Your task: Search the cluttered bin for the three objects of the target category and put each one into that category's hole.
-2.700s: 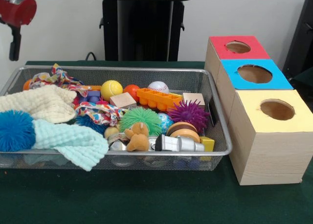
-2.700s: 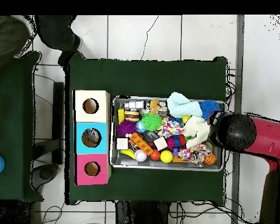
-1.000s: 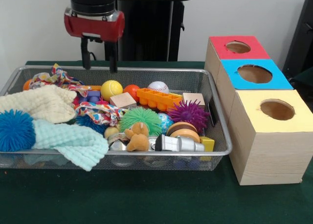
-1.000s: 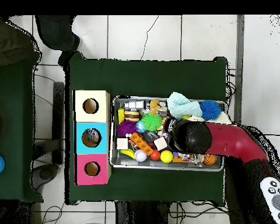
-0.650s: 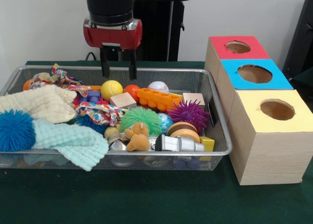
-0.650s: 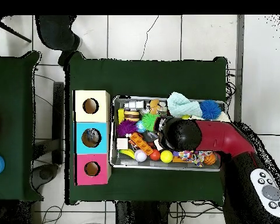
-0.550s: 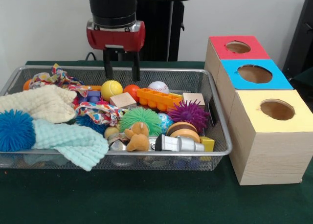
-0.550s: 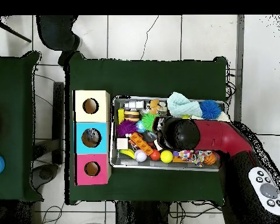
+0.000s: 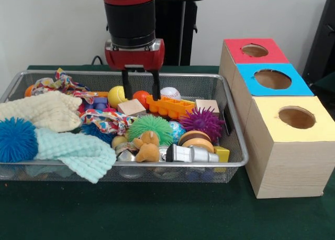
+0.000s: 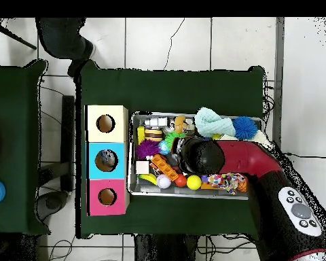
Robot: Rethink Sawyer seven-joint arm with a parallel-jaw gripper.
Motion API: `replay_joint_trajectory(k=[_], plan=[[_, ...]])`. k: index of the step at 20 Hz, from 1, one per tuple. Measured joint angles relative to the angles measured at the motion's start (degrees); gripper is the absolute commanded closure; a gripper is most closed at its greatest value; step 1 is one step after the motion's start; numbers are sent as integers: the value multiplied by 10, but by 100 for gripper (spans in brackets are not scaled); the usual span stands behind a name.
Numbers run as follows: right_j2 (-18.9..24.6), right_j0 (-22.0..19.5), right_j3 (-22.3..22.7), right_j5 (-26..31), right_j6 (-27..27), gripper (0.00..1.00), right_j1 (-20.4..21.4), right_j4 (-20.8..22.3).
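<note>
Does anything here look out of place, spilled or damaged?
Nothing is spilled or broken. Only the mint cloth hangs over the front rim of the wire bin. The open gripper hovers over a wooden block and the green spiky ball.

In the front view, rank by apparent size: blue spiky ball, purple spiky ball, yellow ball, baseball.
1. Blue spiky ball, though it is nearer the camera.
2. Purple spiky ball.
3. Yellow ball and baseball: too alike to rank; both partly hidden.

front cam sitting low and close across the table | overhead looking straight down from way up | both catching the mesh bin and boxes
</note>
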State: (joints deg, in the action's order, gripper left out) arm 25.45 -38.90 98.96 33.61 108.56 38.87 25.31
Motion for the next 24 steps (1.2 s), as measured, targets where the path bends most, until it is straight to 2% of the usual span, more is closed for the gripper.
replay_joint_trajectory(k=[13, 24], plan=[[-2, 3, 0, -31, 0, 0, -46, 39], [-38, 28, -1, -80, 0, 0, -88, 61]])
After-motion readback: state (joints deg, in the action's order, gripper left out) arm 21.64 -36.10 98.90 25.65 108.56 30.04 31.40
